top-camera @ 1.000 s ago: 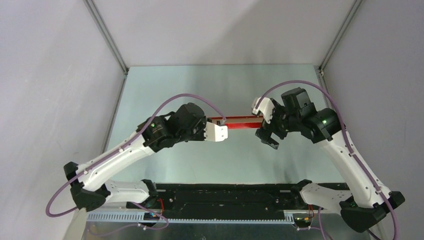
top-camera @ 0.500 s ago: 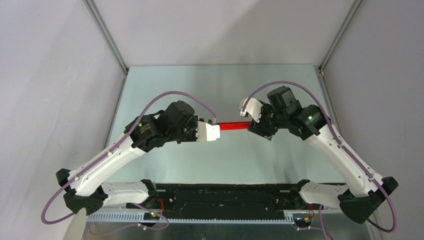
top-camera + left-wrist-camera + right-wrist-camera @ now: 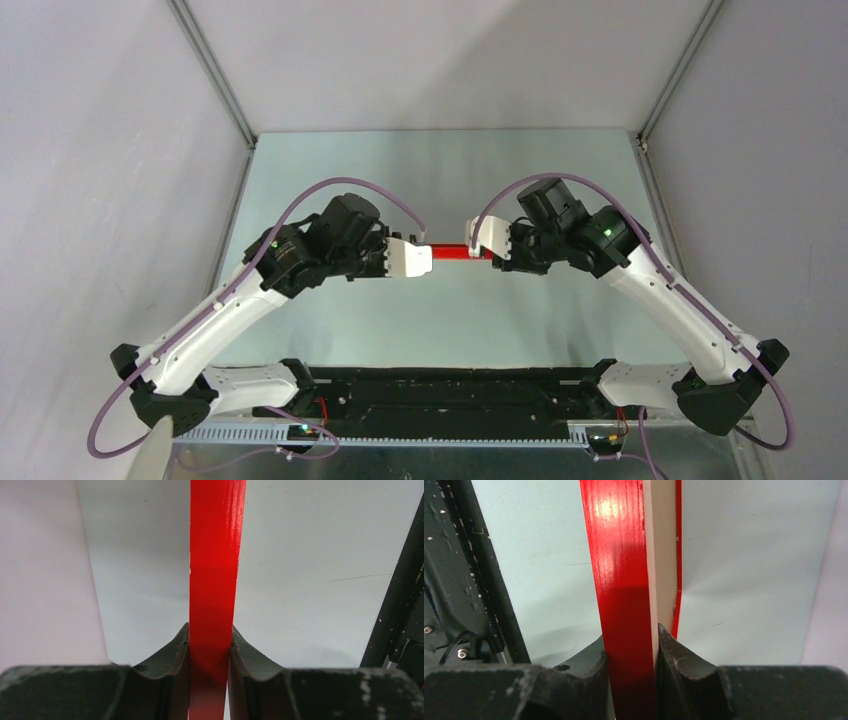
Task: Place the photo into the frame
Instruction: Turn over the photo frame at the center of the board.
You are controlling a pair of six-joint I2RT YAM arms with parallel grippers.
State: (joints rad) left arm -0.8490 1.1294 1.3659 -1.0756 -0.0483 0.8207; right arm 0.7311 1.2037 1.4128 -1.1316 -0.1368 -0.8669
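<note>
The red frame [image 3: 450, 251] is held on edge over the middle of the desk [image 3: 440, 170], clamped at one end by the left hand [image 3: 209, 641] and at the other by the right hand [image 3: 631, 642].

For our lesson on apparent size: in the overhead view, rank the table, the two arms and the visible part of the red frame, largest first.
1. Table.
2. Left arm and right arm: alike, no ranking.
3. Frame, only a short red strip shows.
</note>
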